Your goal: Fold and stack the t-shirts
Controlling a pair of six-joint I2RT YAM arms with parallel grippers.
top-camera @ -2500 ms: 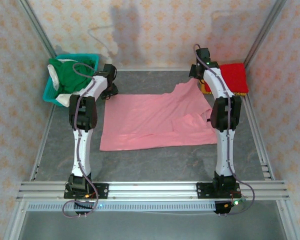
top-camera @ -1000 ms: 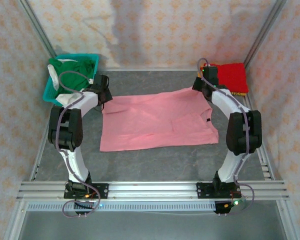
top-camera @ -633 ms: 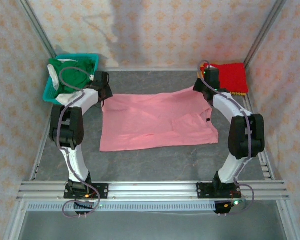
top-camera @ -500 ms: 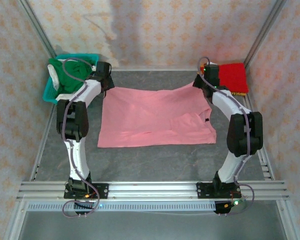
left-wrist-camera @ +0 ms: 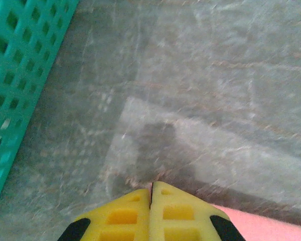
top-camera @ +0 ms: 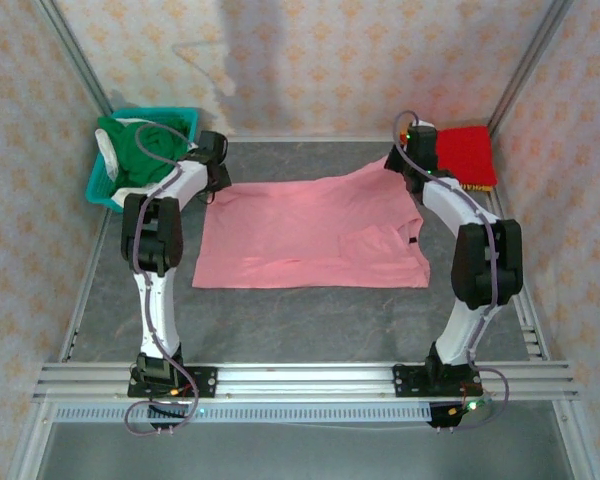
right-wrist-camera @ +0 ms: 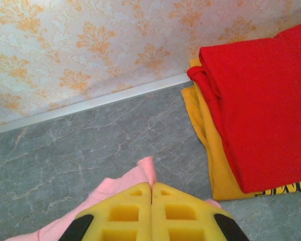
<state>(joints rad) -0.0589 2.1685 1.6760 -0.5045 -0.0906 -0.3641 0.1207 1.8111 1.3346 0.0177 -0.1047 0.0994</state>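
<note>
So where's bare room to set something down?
Free: the table strip between the pink t-shirt and the near rail, and the far strip between teal basket and red shirt stack. Crowded: the middle and both far corners.

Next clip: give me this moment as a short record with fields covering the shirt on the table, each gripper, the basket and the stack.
pink t-shirt: spread out on the table, not yet folded
left gripper: shut at the shirt's far left corner; grip unclear
right gripper: shut on the shirt's far right corner
teal basket: far left, holds green t-shirt and white cloth
stack: red t-shirt on orange-yellow t-shirt, far right
</note>
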